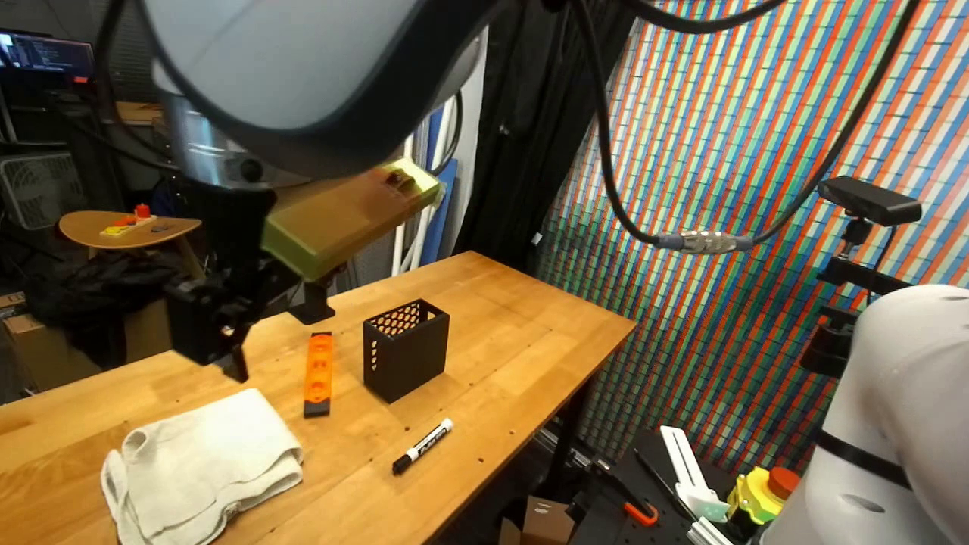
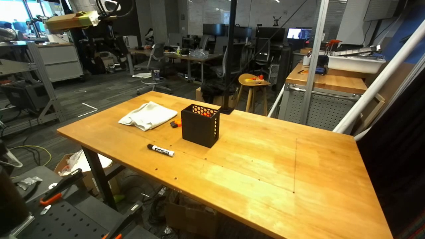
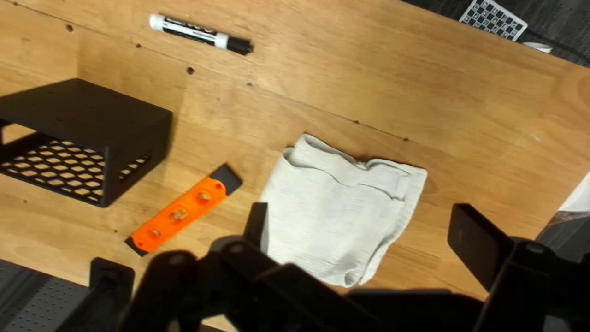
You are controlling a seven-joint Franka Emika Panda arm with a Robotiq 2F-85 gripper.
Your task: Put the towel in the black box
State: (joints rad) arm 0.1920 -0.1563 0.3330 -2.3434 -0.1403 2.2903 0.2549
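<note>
Claw (image 3: 359, 226): spread wide, holding nothing. In an exterior view it hangs above the counter (image 1: 522, 333), apart from the towel (image 3: 341, 212). The towel lies folded on the counter; in the wrist view it shows between the fingers (image 3: 255, 224), below them. The black box (image 1: 412, 356) stands upright, mouth up; in the wrist view it is between nine and ten o'clock of the towel.

Hazards, in my judgement. First, partial grip: the folds look loose at twelve o'clock, and a shallow descent would probably catch only the top layer. Second, strike: too deep a descent meets the counter. Third, off-centre closing: the finger on the nine o'clock side covers the towel's edge, so it may press on cloth rather than straddle it. Fourth, transit: the orange strip (image 3: 191, 205) lies at nine o'clock, and a trailing corner could sweep it. Fifth, insertion: the box's mouth looks narrow against the towel's spread; cloth snagging on the rim could drag or tip it.
</note>
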